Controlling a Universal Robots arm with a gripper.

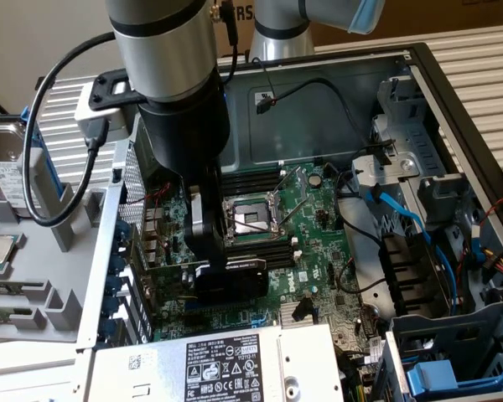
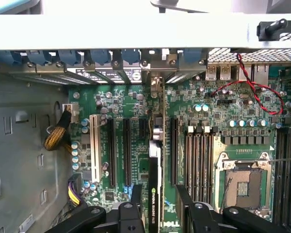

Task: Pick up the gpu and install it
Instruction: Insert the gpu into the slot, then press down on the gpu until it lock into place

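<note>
gpu (image 2: 155, 194) stands on edge on mobo (image 2: 242, 111), btwn gripper (image 2: 157, 206) fingers, cpu socket (image 2: 243, 182) beside it.

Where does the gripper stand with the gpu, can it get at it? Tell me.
Probably yes. The gripper is already down inside the computer case, its open fingers straddling the gpu, which stands on edge over the motherboard. Nothing lies between fingers and card; whether they touch it is unclear.

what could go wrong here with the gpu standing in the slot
The gpu stands on edge over the motherboard between the open gripper fingers; if not fully seated, it could tip or sit crooked. The red wire lies close by, and the fingers could brush neighbouring slots.
</note>
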